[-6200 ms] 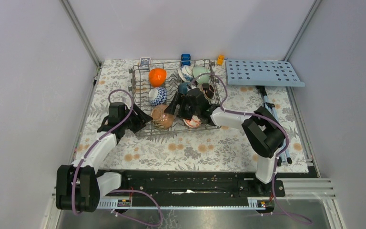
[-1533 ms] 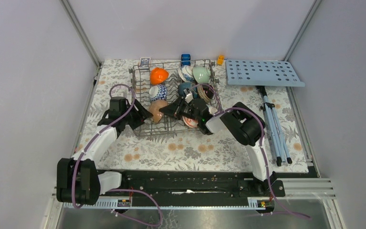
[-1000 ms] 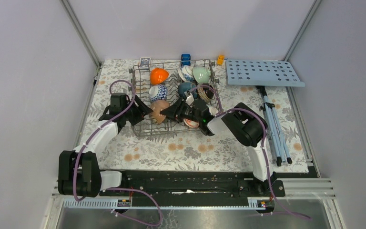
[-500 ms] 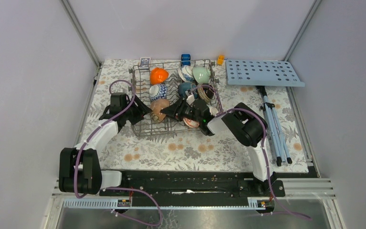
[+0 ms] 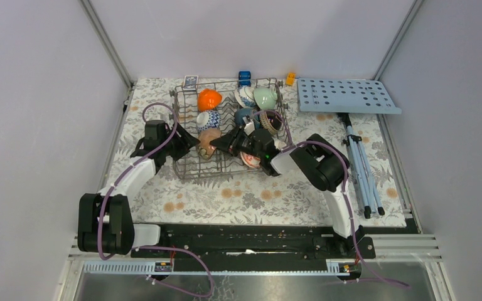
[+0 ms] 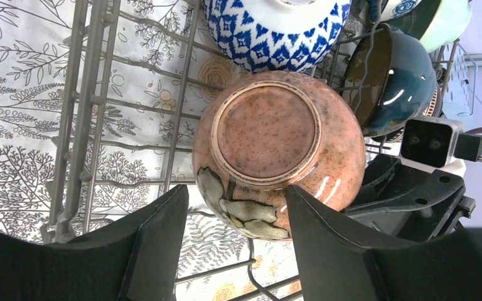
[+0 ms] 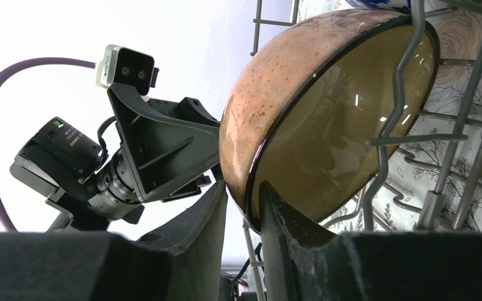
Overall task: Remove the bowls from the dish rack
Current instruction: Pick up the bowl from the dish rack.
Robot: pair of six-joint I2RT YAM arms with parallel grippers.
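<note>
Covering: floral cloth (image 5: 257, 197).
Far right corner: perforated board (image 5: 348, 95).
Right gripper (image 7: 243, 194): pinches brown bowl (image 7: 326, 113) rim inside dish rack (image 6: 75, 113).
Left gripper (image 6: 233, 194): wide.

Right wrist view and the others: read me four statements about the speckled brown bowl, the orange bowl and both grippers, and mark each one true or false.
1. The right gripper has one finger inside the speckled brown bowl and one outside its rim. True.
2. The left gripper has its jaws fully shut. False: they stand open, facing the bowl's underside.
3. The orange bowl sits near the far left corner of the dish rack. True.
4. The speckled brown bowl lies out on the floral mat. False: it is on edge among the rack's tines.
</note>
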